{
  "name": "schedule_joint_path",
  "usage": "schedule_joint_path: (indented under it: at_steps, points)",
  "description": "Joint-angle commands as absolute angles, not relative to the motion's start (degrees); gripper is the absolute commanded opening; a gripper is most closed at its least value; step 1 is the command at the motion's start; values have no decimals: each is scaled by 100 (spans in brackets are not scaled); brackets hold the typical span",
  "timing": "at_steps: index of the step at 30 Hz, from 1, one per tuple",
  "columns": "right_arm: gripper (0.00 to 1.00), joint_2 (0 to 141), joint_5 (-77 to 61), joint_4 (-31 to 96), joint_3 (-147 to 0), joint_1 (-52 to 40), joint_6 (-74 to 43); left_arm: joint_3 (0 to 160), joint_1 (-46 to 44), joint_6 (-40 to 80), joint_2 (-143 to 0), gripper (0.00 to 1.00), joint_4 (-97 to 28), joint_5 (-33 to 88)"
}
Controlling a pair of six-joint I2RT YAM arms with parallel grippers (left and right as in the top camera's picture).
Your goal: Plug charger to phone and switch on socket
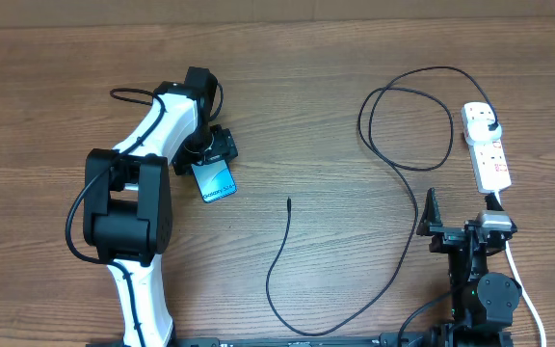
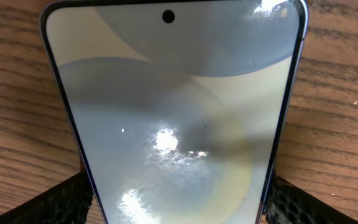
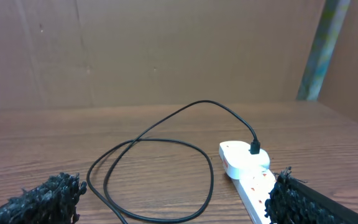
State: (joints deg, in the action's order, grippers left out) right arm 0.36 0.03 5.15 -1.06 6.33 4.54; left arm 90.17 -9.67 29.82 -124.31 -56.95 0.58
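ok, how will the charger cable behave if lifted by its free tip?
Likely floppy: the charger lies in loose loops. Thin, so probably light; the tip may droop. Its plug sits in the socket, so pulling could drag that.

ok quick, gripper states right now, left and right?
Left gripper: astride the phone, fingers at its side edges; clamped or not, cannot tell.
Right gripper: open, holding nothing.
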Motion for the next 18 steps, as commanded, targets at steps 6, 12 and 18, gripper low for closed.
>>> schedule_joint_path:
  at_steps: [6, 12, 18]
  points:
    - [100, 23, 36, 482, -45, 611, 456, 8903, -972, 2939, -12899, 87, -5627, 266]
    - [100, 23, 36, 482, -45, 611, 458, 8903, -972, 2939, -12899, 87, -5658, 285]
    - [100, 23, 36, 482, -45, 611, 456, 8903, -972, 2963, -12899, 87, -5655, 303]
